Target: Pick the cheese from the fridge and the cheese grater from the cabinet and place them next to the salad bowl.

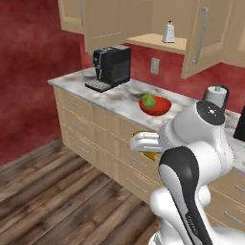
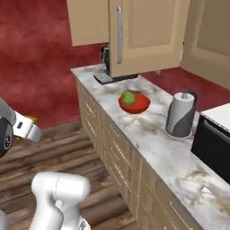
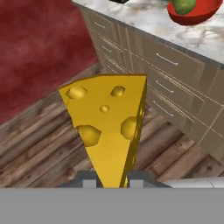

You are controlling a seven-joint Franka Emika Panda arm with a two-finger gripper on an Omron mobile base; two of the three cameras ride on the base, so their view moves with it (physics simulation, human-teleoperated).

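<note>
The jaws are clamped narrow on the cheese (image 3: 109, 127), whose pointed end sits between the two dark fingertips (image 3: 89, 178) at the bottom of the hand view, the broad holed face spreading upward. The wedge hangs in the air in front of the drawer fronts (image 3: 175, 83), over the wooden floor (image 3: 39, 148) and higher than the desk top. In the left base view a sliver of yellow (image 1: 150, 155) shows beside the white wrist, against the drawers below the bowl (image 1: 155, 105); in the right base view a bit of yellow (image 2: 30, 120) sits at the far left by the arm's end. The red bowl with its green lump stands on the marble desk (image 1: 115, 98), well apart from the cheese and below it. On the open cabinet (image 1: 203, 38) shelf over the desk stands the grater (image 1: 168, 32), upright, near the shelf's front edge, between the two swung-out doors. A black coffee machine (image 1: 112, 67) sits on the desk to the bowl's left in the left base view, and a paper-towel roll (image 2: 181, 114) stands to the bowl's right, just beside a black appliance (image 2: 213, 143). Red wall (image 1: 33, 72) backs the scene.
</note>
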